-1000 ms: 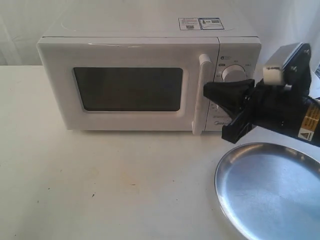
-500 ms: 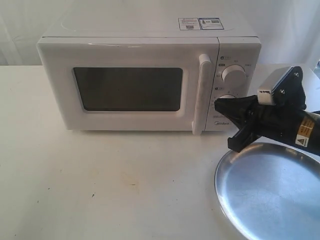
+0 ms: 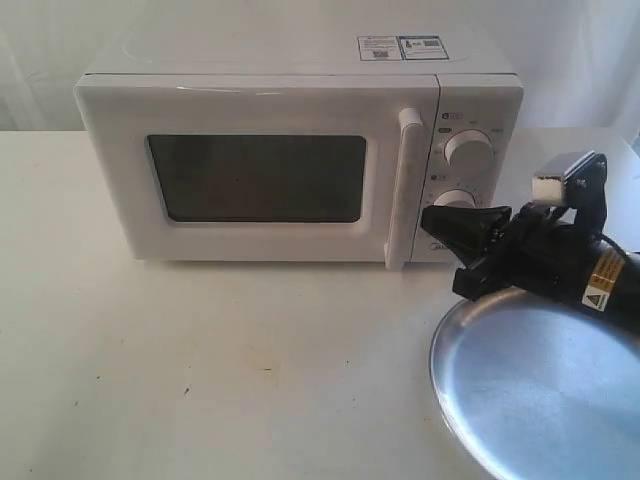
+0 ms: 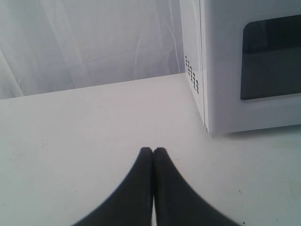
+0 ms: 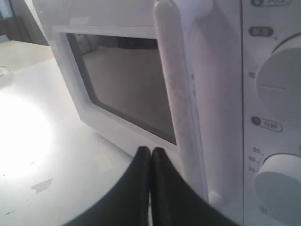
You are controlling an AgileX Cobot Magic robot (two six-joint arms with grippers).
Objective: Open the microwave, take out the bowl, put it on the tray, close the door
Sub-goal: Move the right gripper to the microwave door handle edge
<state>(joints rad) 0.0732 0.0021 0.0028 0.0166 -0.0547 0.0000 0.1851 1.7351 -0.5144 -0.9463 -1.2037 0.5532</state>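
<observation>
While the exterior camera catches the right hand, closed, near the shut door's handle beside the tray, only the left wrist camera shows the left hand, closed, beside the microwave.

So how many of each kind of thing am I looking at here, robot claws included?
Microwave: 1
Silver tray: 1
Robot claws: 2, the left gripper and the right gripper, both shut
Total: 4
</observation>
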